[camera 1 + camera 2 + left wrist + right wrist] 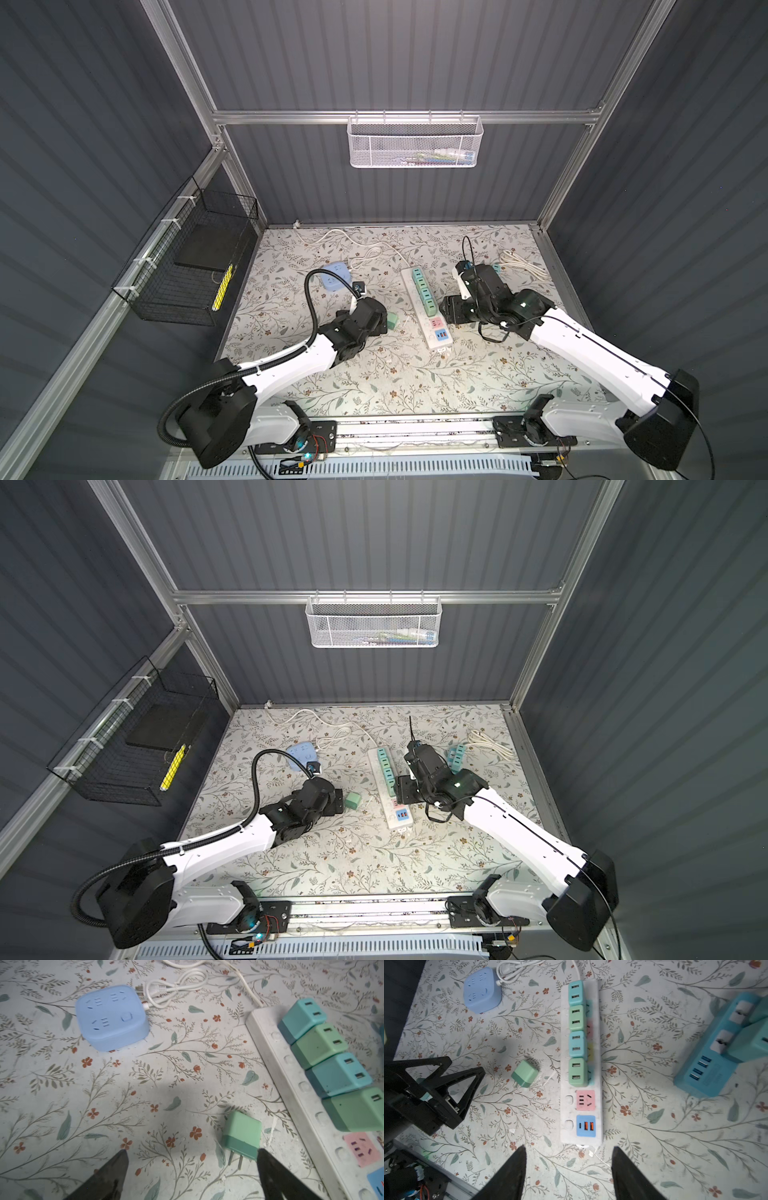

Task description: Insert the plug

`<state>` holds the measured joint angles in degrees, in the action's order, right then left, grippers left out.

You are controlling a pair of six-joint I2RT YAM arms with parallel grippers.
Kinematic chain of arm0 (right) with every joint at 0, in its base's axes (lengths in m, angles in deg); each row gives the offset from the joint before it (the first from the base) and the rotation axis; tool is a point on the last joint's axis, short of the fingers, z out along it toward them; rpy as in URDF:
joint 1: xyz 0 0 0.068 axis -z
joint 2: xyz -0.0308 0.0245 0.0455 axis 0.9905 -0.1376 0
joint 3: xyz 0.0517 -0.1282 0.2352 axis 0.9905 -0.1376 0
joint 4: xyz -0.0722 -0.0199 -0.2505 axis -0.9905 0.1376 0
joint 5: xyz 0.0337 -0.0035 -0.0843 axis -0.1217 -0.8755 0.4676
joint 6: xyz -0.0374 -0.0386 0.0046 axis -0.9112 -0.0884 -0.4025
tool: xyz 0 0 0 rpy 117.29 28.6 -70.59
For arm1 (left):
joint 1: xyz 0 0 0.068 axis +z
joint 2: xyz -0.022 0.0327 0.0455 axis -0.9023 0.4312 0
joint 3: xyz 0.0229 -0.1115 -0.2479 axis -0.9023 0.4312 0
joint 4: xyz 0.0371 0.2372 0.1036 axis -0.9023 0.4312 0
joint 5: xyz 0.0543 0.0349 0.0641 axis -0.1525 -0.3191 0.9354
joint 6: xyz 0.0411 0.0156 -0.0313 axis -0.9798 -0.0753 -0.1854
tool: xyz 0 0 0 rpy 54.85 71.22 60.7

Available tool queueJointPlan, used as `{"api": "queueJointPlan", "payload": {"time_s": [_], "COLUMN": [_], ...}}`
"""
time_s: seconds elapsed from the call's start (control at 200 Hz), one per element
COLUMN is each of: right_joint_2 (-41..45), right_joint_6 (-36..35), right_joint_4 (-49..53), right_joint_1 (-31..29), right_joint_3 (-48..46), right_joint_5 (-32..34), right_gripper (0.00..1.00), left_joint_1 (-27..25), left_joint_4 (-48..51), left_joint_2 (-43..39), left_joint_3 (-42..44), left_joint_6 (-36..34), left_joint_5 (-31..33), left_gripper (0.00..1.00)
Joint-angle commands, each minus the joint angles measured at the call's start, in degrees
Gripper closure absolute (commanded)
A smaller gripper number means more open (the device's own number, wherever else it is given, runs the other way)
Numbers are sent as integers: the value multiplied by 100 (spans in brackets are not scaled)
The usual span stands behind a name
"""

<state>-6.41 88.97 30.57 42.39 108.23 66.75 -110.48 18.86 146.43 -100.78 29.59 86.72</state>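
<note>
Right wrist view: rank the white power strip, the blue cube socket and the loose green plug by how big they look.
1. White power strip, by far the largest.
2. Blue cube socket.
3. Loose green plug.
The gaps are clear; no two look alike.

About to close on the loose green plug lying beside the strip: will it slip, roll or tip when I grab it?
The green plug looks like a rigid plastic cube, so it is probably light and stiff. Its flat sides should stop it rolling, though the smooth shell may slip. It lies on its side, prongs toward the left gripper, so it could pivot if nudged.
</note>
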Motion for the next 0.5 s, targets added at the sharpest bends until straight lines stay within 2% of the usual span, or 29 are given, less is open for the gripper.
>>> {"api": "queueJointPlan", "payload": {"time_s": [0.0, 0.185, 0.495], "right_joint_2": [12, -261, -241], "right_joint_6": [-223, -159, -88], "right_joint_4": [18, -245, -705], "right_joint_1": [40, 77, 238], "right_joint_3": [-163, -171, -516], "right_joint_5": [247, 158, -54], "right_gripper": [34, 33, 34], "left_joint_1": [14, 7, 10], "left_joint_4": [119, 515, 602], "left_joint_2": [472, 1352, 2169], "left_joint_3": [-443, -961, -1571], "left_joint_6": [-480, -839, -1129], "left_joint_5": [-595, -1077, -1668], "left_gripper": [4, 6, 22]}}
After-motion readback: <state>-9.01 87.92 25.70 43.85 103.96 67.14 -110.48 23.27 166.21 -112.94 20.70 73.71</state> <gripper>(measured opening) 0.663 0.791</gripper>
